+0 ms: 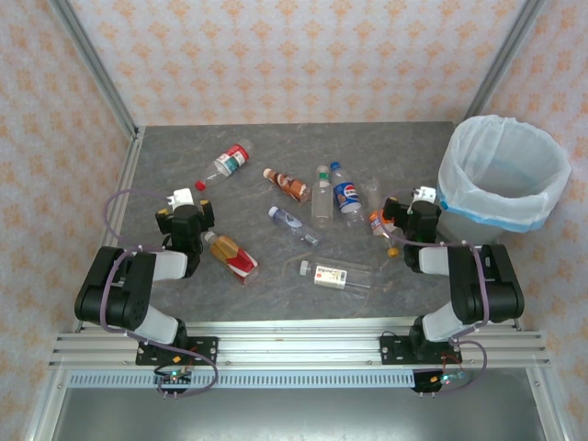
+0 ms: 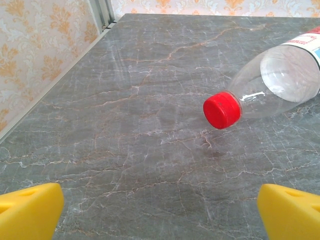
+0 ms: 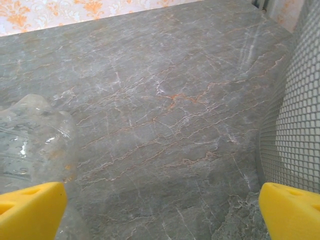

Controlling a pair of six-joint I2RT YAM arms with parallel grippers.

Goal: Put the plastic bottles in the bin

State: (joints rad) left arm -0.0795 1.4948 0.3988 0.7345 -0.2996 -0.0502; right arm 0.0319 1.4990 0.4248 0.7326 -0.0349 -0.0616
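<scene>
plastic bottles (image 1: 347, 195) left of bin (image 1: 551, 197)

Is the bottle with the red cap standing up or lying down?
Lying down. The red-capped bottle rests on its side on the table, with its cap screwed on.

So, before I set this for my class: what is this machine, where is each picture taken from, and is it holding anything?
Two robot arms are bolted to a grey table. One picture looks down from above; the other two come from wrist cameras, yellow fingers at the bottom corners. Eight plastic bottles lie scattered; a bag-lined bin stands at the right. A red-capped bottle lies before the left gripper; it and the right gripper are open, holding nothing.
</scene>
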